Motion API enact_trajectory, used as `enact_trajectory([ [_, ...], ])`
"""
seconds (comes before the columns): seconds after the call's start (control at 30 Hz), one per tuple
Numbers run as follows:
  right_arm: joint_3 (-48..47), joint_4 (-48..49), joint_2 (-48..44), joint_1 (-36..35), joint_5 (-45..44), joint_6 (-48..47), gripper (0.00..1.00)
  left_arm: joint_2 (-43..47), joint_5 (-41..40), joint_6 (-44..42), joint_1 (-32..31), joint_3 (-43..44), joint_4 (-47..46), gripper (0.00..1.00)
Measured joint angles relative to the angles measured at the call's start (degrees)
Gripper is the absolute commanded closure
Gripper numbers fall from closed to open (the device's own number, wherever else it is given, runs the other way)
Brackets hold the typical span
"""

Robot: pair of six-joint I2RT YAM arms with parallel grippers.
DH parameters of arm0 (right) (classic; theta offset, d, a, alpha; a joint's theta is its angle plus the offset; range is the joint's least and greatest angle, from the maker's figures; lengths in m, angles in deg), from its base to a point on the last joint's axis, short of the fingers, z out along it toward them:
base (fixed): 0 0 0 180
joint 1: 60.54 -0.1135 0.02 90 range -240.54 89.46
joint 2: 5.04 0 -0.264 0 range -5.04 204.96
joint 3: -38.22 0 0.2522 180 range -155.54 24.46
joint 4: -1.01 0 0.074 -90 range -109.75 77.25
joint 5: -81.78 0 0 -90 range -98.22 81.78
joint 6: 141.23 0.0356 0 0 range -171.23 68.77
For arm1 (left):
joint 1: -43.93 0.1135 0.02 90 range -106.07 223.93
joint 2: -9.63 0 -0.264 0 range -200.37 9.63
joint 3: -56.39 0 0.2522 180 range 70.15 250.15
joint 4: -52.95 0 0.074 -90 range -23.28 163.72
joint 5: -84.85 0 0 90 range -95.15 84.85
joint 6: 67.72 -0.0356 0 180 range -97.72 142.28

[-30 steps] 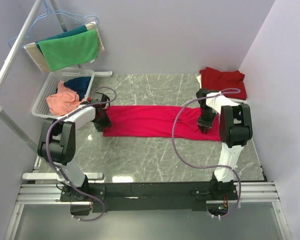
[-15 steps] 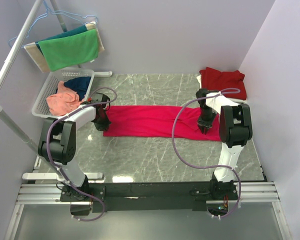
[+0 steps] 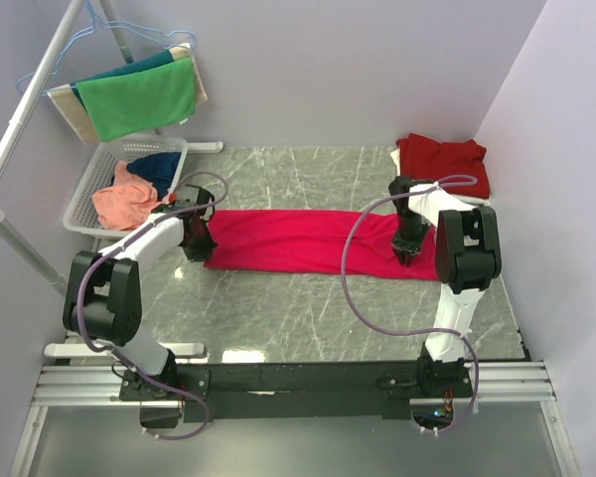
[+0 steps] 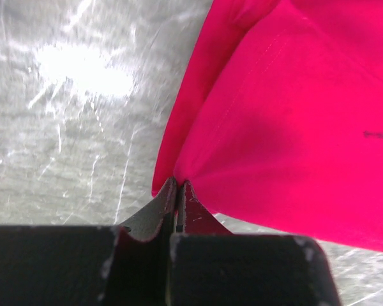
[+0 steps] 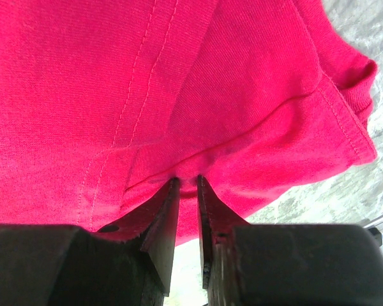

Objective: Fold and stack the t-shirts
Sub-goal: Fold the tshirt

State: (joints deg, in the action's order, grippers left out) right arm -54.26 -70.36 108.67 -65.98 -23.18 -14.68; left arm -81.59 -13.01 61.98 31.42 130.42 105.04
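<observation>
Grey marble table (image 3: 308,308). Back-left: white rack (image 3: 40,84) w/ green towel (image 3: 139,99) in front, teal towel (image 3: 129,66) & beige towel (image 3: 68,107) behind it, blue hanger (image 3: 129,32) above. White basket (image 3: 84,194) just below towels, at table's left edge.

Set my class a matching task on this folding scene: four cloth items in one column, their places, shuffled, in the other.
Column one
1. pinkish-red t-shirt
2. maroon t-shirt
3. salmon-orange t-shirt
4. green towel

Column two
a. in the white basket
b. hanging on the rack
c. far right corner of the table
d. stretched across the table middle

Pairs: 1-d, 2-c, 3-a, 4-b
</observation>
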Motion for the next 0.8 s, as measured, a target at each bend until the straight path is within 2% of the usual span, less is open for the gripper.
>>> enact_trajectory([
  [0.27, 0.07, -0.02, -0.02, -0.2, -0.09, 0.0, 0.75, -0.94, 0.33, 0.44, -0.76, -3.17, 1.2, 0.97],
  [0.3, 0.09, -0.02, 0.0, -0.28, -0.17, -0.02, 0.75, -1.33, 0.33, 0.5, -0.87, -3.39, 1.31, 0.74],
  [0.37, 0.15, -0.02, -0.02, -0.39, -0.31, -0.02, 0.75, -2.38, 0.26, 0.52, -1.11, -3.61, 1.57, 0.47],
  [0.4, 0.2, 0.0, -0.02, -0.44, -0.37, -0.02, 0.75, -2.95, 0.09, 0.76, -1.22, -3.69, 1.68, 0.29],
  [0.47, 0.39, 0.13, -0.24, -0.52, -0.46, -0.02, 0.75, -3.61, -0.44, 0.85, -1.29, -3.72, 2.08, 0.21],
  [0.5, 0.46, 0.17, -0.31, -0.55, -0.46, 0.0, 0.74, -3.76, -0.87, 1.11, -1.29, -3.72, 2.25, 0.18],
  [0.8, 1.66, 0.46, -3.08, -0.61, -0.74, 0.42, 0.69, -2.19, -6.12, 1.49, -1.29, 1.22, 3.67, 0.2],
])
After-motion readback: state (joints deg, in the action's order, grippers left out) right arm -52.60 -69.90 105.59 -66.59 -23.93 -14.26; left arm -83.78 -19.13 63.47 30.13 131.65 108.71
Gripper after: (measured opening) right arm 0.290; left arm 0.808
